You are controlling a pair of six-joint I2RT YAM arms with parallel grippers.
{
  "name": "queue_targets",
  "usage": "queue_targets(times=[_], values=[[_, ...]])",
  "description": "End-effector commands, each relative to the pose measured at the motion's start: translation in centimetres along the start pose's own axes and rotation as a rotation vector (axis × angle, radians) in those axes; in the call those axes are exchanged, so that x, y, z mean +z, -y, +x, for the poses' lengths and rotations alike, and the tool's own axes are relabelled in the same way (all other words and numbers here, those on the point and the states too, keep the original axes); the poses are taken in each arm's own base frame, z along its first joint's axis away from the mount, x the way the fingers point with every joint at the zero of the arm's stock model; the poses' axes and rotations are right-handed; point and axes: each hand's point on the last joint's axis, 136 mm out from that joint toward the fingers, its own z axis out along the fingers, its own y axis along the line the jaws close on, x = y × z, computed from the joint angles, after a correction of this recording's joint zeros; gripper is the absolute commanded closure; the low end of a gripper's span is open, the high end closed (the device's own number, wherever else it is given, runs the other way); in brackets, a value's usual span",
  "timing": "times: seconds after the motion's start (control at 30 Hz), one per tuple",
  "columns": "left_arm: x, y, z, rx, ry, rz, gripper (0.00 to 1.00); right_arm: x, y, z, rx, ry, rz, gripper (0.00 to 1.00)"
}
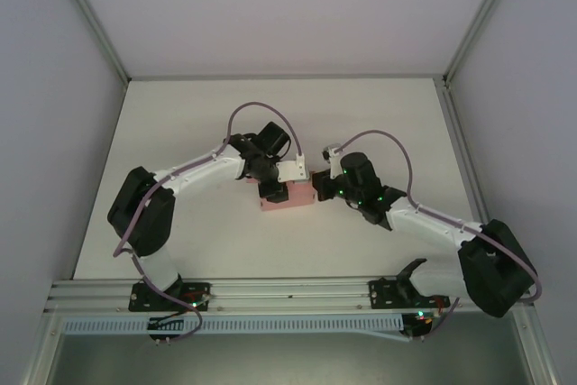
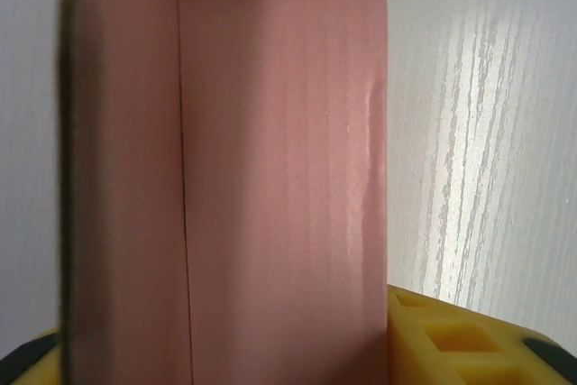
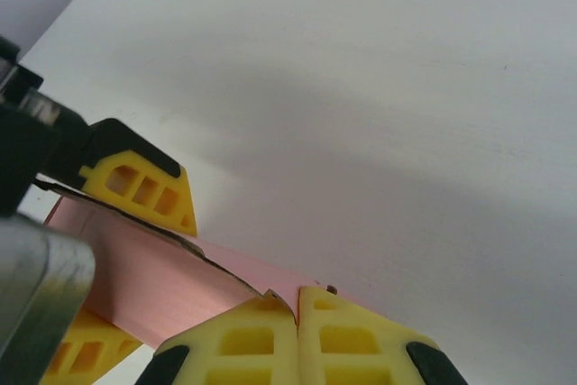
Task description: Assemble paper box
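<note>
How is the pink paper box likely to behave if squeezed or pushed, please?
Probably flimsy: the paper box is thin card with a small dent, so hard squeezing may crumple it. Likely light; the right gripper seems to hold it by a pinched edge.

A white table (image 1: 180, 132) sits inside a booth of pale grey walls: a back wall (image 1: 270, 6), a left wall (image 1: 45, 132) and a right wall (image 1: 532, 132), joined at the corners by slanting metal posts (image 1: 90, 15). A metal rail (image 1: 288, 290) runs along the table's near edge. The light is soft and even, laying faint shadows and a streaky sheen on the tabletop.
</note>
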Motion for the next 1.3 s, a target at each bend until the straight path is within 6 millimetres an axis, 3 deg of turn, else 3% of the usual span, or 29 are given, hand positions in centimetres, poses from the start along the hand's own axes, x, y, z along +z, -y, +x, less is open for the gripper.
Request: queue_targets(times=[0.0,0.07,0.2,0.33,0.47,0.7,0.83,0.93,1.13,1.23,1.27], values=[[0.5,0.0,-0.1,-0.011,0.003,0.020,0.54,-0.1,-0.1,2.0,-0.083,-0.011,0.009,1.00],[0.4,0.0,-0.2,-0.014,0.007,0.018,0.54,0.0,0.5,2.7,-0.111,-0.034,0.048,1.00],[0.4,-0.1,-0.4,-0.019,0.018,0.020,0.54,1.1,-0.7,3.9,-0.191,-0.054,0.023,1.00],[0.5,-0.1,-0.3,-0.028,0.010,0.024,0.54,1.4,-0.4,4.4,-0.240,-0.047,0.062,1.00],[0.4,-0.3,-0.4,-0.033,0.023,0.019,0.54,0.3,1.5,4.1,-0.175,0.006,0.161,1.00],[0.5,-0.6,-1.0,-0.065,0.044,0.026,0.55,1.1,-1.0,4.1,-0.115,-0.008,0.032,1.00],[0.1,-1.1,-1.8,-0.077,0.077,0.006,0.54,2.6,0.0,5.7,-0.088,-0.044,0.062,1.00],[-0.2,-1.5,-1.9,-0.097,0.083,-0.015,0.50,3.2,0.0,6.7,-0.090,-0.056,0.048,1.00],[-0.6,-2.0,-1.8,-0.144,0.074,-0.050,0.44,2.5,-0.4,6.6,-0.160,-0.028,0.045,1.00],[-1.5,-2.4,-2.2,-0.175,0.097,-0.073,0.34,2.4,-0.5,6.6,-0.185,-0.031,0.064,1.00],[-1.9,-2.4,-2.3,-0.187,0.104,-0.082,0.24,2.5,-0.2,6.6,-0.181,-0.031,0.084,1.00]])
